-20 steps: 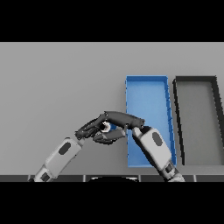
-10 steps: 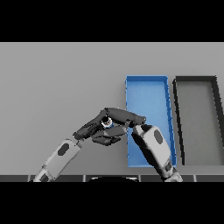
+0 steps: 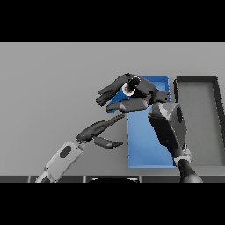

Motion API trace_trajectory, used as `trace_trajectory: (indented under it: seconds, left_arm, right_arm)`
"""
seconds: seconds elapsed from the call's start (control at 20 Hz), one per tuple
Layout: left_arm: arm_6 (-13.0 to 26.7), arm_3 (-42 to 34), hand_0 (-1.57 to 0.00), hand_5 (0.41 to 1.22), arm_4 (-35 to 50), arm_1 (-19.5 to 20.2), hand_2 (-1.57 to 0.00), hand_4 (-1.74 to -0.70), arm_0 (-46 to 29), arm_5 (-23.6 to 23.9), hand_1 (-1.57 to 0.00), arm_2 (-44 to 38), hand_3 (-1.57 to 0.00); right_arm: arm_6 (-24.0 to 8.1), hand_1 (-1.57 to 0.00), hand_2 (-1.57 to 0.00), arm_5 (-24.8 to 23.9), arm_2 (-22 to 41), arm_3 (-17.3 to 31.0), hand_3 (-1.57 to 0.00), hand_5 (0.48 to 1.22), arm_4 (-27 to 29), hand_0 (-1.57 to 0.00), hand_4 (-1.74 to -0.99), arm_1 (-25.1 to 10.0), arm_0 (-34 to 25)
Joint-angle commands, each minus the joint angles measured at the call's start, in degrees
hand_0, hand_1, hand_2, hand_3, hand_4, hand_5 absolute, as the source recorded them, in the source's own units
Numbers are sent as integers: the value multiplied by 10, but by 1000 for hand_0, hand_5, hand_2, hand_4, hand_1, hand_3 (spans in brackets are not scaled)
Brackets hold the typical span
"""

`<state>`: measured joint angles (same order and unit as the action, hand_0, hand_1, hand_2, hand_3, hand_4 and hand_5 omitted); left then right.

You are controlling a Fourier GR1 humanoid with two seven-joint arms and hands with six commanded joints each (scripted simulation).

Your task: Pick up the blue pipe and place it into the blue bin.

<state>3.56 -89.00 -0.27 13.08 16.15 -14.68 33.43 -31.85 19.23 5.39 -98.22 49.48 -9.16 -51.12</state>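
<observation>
Grey worktop carries two bins: one blue bin and, at its 3 o'clock, one dark bin. We note one pipe, seen at a slant, blue below a pale ring, with the right hand curled round it. It hangs over the blue bin's 11 o'clock corner, so we judge the drop lies toward 4 o'clock. Long axis: cannot tell. Left hand sits at 7 o'clock, fingers straight, empty.
</observation>
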Motion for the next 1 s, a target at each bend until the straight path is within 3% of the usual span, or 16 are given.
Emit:
trace_trajectory:
  seconds: [0.0,0.1,0.2,0.4,0.55,0.95]
  left_arm:
    - [-4,0,0,502,-1,1,0,-912,1,0,0,-1,0]
    - [-15,-11,0,499,1,13,1,-907,-7,-3,0,-3,0]
    - [-15,-21,1,492,7,16,1,-906,-8,-7,1,-4,1]
    - [-6,-13,1,487,13,16,1,-911,-4,-10,1,-9,1]
    - [-7,-2,1,489,11,15,1,-902,-7,-8,1,-11,1]
    - [-8,-6,1,466,13,11,1,-887,-10,-10,1,-8,1]
  right_arm:
    - [5,-1571,-1571,-8,-11,12,-1571,1127,-2,-1571,-1720,-9,-22]
    - [15,-1571,-1571,-38,-34,36,-1571,1113,-15,-1571,-1727,-28,-57]
    - [32,-1571,-1571,-54,-62,93,-1571,1117,-50,-1571,-1732,-57,-97]
    - [43,-1571,-1571,-55,-90,200,-1571,1135,-119,-1571,-1737,-94,-93]
    - [37,-1571,-1571,-61,-106,239,-1571,1120,-140,-1571,-1739,-101,-38]
    - [-31,-1571,-1571,-124,-73,247,-1571,1120,-187,-1571,-1741,-86,95]
